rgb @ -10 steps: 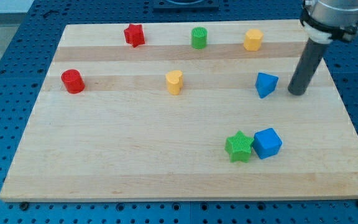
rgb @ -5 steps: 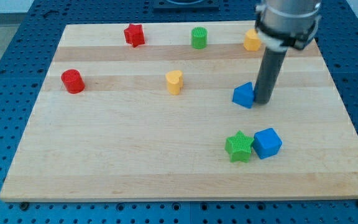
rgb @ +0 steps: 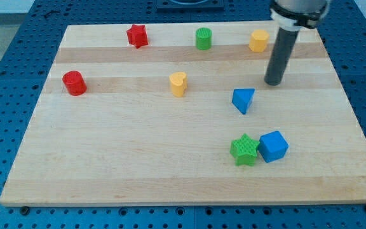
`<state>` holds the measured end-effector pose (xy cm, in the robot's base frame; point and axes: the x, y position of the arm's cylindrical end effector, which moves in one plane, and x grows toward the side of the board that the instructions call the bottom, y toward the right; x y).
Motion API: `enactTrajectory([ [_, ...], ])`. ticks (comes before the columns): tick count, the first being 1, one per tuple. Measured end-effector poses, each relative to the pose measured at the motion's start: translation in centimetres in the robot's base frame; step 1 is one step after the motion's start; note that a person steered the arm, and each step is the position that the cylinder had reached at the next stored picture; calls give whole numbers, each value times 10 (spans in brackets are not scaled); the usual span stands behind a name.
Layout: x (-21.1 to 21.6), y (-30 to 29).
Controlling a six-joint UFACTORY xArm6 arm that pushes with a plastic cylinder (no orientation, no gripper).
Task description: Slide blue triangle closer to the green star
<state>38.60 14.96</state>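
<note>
The blue triangle (rgb: 243,100) lies on the wooden board right of centre. The green star (rgb: 244,149) lies below it, toward the view's bottom, with a clear gap between them. My tip (rgb: 272,83) stands up and to the right of the blue triangle, apart from it. The rod rises from the tip toward the view's top.
A blue cube (rgb: 272,146) touches the green star's right side. A yellow heart-like block (rgb: 178,83) and a red cylinder (rgb: 74,83) lie to the left. A red star (rgb: 136,35), a green cylinder (rgb: 203,38) and a yellow block (rgb: 258,40) line the top.
The tip swept left and pushed the blue triangle left and slightly down, then drew back up and right, off the block. The triangle now lies nearer the green star.
</note>
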Motion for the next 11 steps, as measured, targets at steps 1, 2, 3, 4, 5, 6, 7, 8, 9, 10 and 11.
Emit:
enactTrajectory([
  [1, 17, -19],
  [2, 26, -34],
  [3, 20, -50],
  [4, 27, -51],
  [5, 34, -51],
  [6, 43, -51],
  [7, 47, -53],
  [8, 63, -53],
  [9, 77, -52],
  [10, 77, -52],
  [11, 77, -52],
])
